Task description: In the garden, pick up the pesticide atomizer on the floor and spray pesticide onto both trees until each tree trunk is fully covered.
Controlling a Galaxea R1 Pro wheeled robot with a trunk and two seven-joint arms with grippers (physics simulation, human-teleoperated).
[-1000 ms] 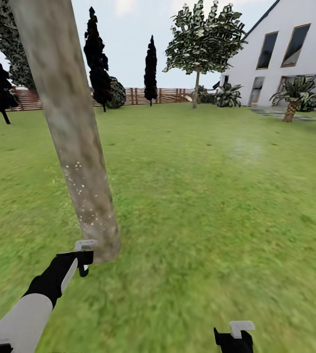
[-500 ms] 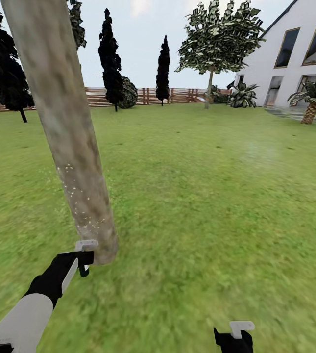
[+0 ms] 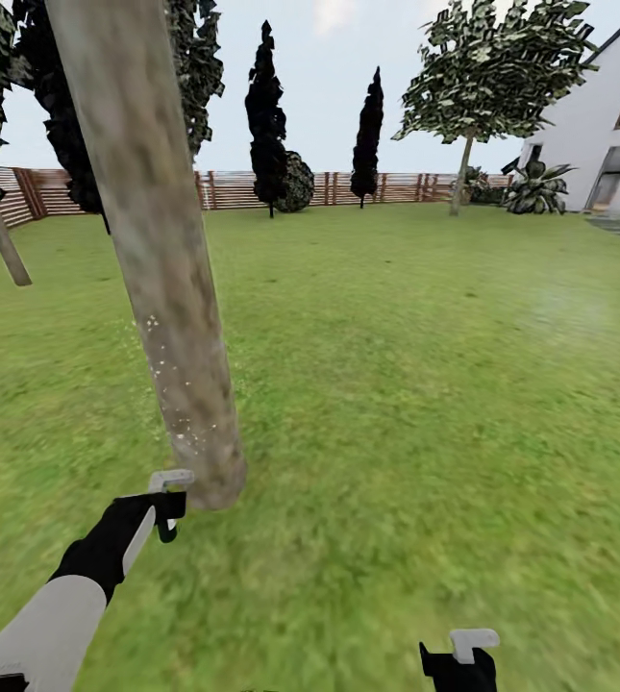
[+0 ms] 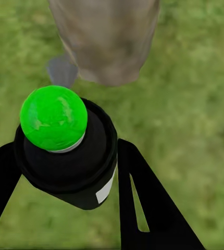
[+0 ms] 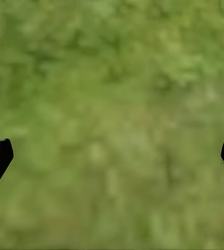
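A thick pale tan-grey tree trunk (image 3: 156, 250) leans up from the grass just ahead of my left arm, with white pesticide specks (image 3: 173, 389) scattered over its lower part. My left gripper (image 3: 165, 502) hangs near the trunk's base and is shut on the pesticide atomizer (image 4: 73, 161), a black bottle with a bright green round cap (image 4: 53, 117). In the left wrist view the trunk base (image 4: 104, 41) stands close beyond the cap. My right gripper (image 3: 463, 652) is low over the grass, open and holding nothing (image 5: 112, 156). Another tree (image 3: 497, 72) with a ragged grey-green crown stands far off near the fence.
Green lawn (image 3: 425, 365) spreads all around. A brown slat fence (image 3: 242, 189) closes the back, with slim black-leaved trees (image 3: 266, 106) and a round bush (image 3: 297, 183) before it. The white house (image 3: 617, 125) is at the far right. A further leaning trunk (image 3: 4, 245) stands at the left.
The whole picture has slid to the right, so the camera has turned left: the house is leaving the frame and more fence and a left tree have come in. Both arms look unmoved.
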